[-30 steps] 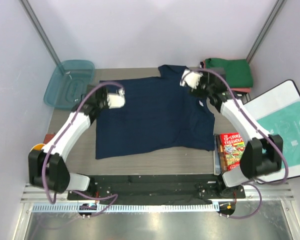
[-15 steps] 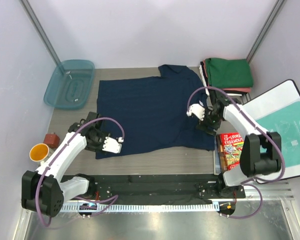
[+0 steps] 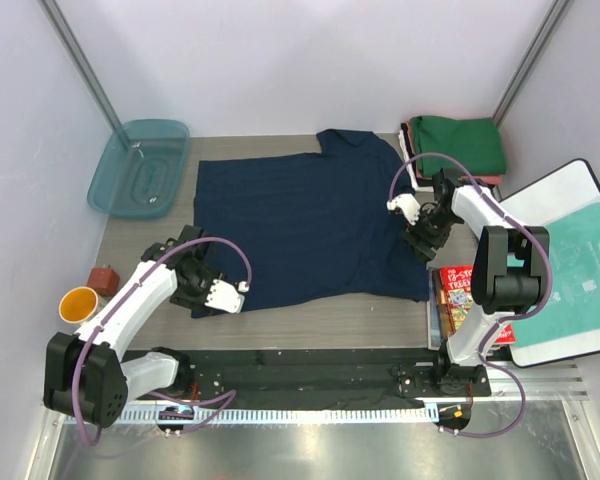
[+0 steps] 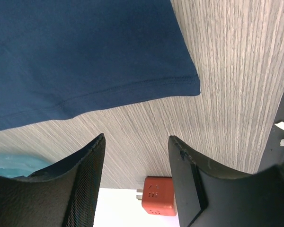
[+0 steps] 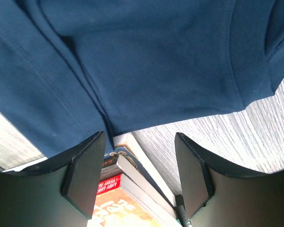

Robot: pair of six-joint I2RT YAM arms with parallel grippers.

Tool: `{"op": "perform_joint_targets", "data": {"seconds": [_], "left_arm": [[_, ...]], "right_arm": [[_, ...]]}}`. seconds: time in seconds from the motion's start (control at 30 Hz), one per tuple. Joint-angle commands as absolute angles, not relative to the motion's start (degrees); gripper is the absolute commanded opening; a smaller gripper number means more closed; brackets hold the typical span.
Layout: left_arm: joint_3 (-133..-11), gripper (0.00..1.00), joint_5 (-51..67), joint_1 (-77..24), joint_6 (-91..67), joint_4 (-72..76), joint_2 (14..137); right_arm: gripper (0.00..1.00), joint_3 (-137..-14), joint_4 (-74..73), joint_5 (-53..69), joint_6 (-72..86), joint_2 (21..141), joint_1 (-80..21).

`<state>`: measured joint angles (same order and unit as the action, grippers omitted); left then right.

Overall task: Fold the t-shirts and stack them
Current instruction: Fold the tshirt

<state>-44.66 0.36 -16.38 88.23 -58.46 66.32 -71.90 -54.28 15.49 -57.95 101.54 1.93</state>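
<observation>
The dark navy t-shirt point(image 3: 310, 225) lies spread flat in the middle of the table. My left gripper point(image 3: 225, 297) is open and empty at the shirt's near left corner. In the left wrist view point(image 4: 137, 139) the hem corner point(image 4: 189, 85) lies just ahead of the fingers. My right gripper point(image 3: 405, 208) is open and empty over the shirt's right edge. In the right wrist view point(image 5: 139, 137) the navy cloth point(image 5: 132, 56) fills the frame above the fingers. A folded stack with the green shirt point(image 3: 458, 145) on top, and salmon-red point(image 3: 480, 181) and white point(image 3: 408, 150) edges showing, sits at the back right.
A teal bin point(image 3: 140, 165) stands at the back left. An orange cup point(image 3: 78, 303) and a small red cube point(image 3: 104, 276) sit at the left edge. Books point(image 3: 463, 295) lie by the shirt's near right corner. A white board with a teal-printed bag point(image 3: 570, 260) lies further right.
Both arms have drawn back from the shirt's far part. The left gripper came to the near left corner, the right gripper to the right edge. The shirt lies as before.
</observation>
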Motion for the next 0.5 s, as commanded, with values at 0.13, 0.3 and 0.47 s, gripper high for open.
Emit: {"op": "perform_joint_targets", "data": {"seconds": [0.13, 0.3, 0.47], "left_arm": [[-46.32, 0.57, -1.32, -16.61, 86.84, -59.59, 66.53], [-46.32, 0.57, -2.2, -16.7, 86.84, -59.94, 67.15], [-46.76, 0.57, -1.76, -16.79, 86.57, -59.76, 67.41]], "right_arm": [[0.61, -74.36, -62.66, 17.14, -61.95, 101.43, 1.67], [0.61, -72.07, -65.74, 16.17, -63.98, 102.21, 1.23], [0.6, -71.02, -65.83, 16.08, -63.63, 103.53, 0.53]]}}
